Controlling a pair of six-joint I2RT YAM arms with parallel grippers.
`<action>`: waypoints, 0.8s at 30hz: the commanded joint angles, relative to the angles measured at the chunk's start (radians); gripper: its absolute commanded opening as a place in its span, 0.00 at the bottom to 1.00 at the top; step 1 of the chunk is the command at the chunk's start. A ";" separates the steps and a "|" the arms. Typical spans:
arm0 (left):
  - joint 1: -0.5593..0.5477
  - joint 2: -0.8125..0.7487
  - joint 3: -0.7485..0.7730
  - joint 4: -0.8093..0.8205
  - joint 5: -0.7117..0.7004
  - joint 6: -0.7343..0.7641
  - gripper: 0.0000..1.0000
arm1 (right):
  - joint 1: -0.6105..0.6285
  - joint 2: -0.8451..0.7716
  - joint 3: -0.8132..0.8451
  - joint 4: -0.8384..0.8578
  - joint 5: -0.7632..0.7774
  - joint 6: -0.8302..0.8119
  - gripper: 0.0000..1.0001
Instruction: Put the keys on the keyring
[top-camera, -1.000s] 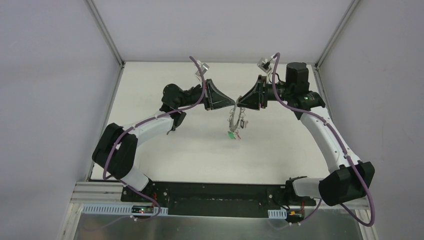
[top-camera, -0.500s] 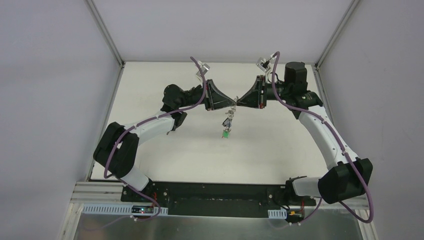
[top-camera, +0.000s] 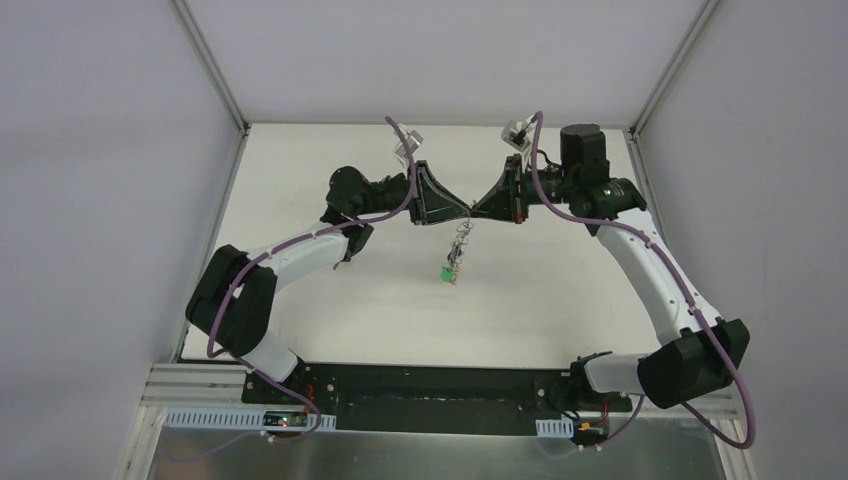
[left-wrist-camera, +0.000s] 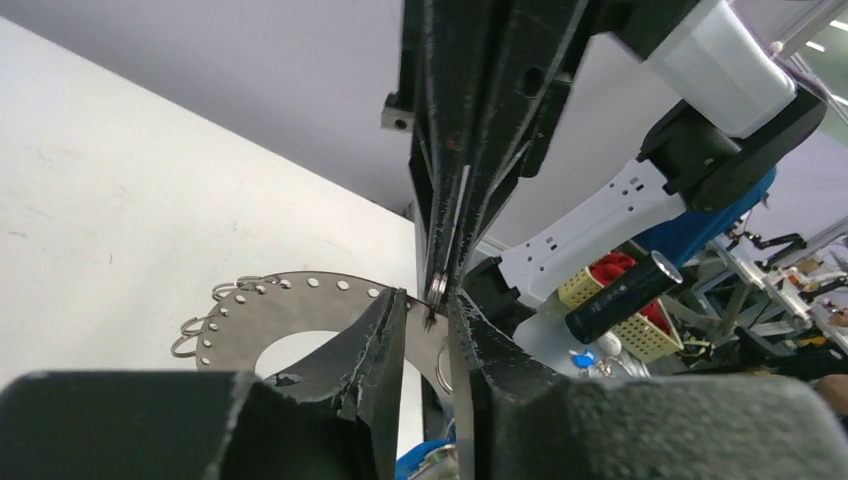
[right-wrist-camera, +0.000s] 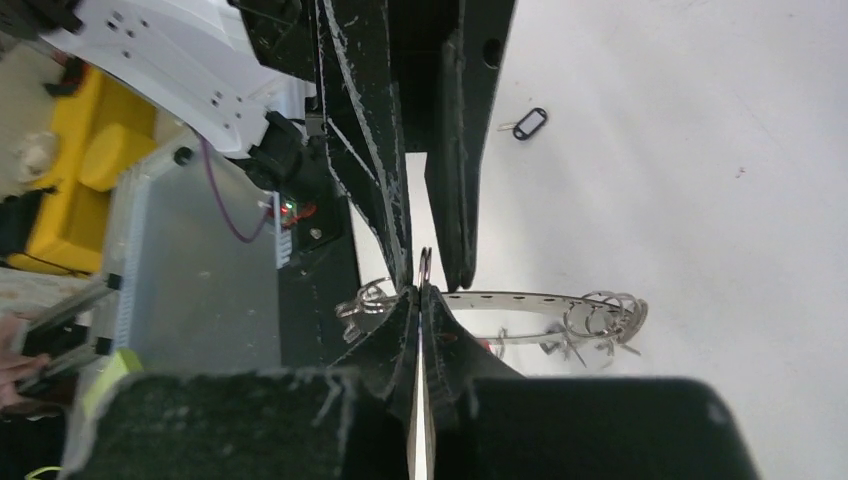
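Left tool (left-wrist-camera: 428, 300): released. Its jaws stand slightly parted, one on each side of the right tool's tips, and no grip shows.

Right tool (right-wrist-camera: 420, 292): clenched, with its tips pinched on a thin metal loop at the top of the keyring (right-wrist-camera: 520, 298). The two tools meet tip to tip above the middle of the worktop (top-camera: 560, 290).

The keyring, which appears as a flat perforated grey band, hangs below that meeting point, clear of the surface. Small split rings (right-wrist-camera: 600, 315) are threaded on it, and the keys (top-camera: 459, 243) dangle in a cluster with a green tag (top-camera: 445, 272) lowest.

A black tag (right-wrist-camera: 528, 124) with a small ring lies alone on the worktop, well apart from the tools.

Off the worktop, a yellow mesh basket (left-wrist-camera: 640, 335) holds something red, and a black cylinder (left-wrist-camera: 620, 297) lies across its top.
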 joint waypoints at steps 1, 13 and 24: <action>-0.006 -0.089 0.038 -0.167 0.052 0.215 0.29 | 0.093 -0.005 0.149 -0.298 0.201 -0.326 0.00; -0.010 -0.167 0.106 -0.698 0.107 0.633 0.38 | 0.186 0.057 0.250 -0.466 0.364 -0.424 0.00; -0.020 -0.144 0.142 -0.775 0.133 0.728 0.27 | 0.197 0.102 0.290 -0.492 0.327 -0.412 0.00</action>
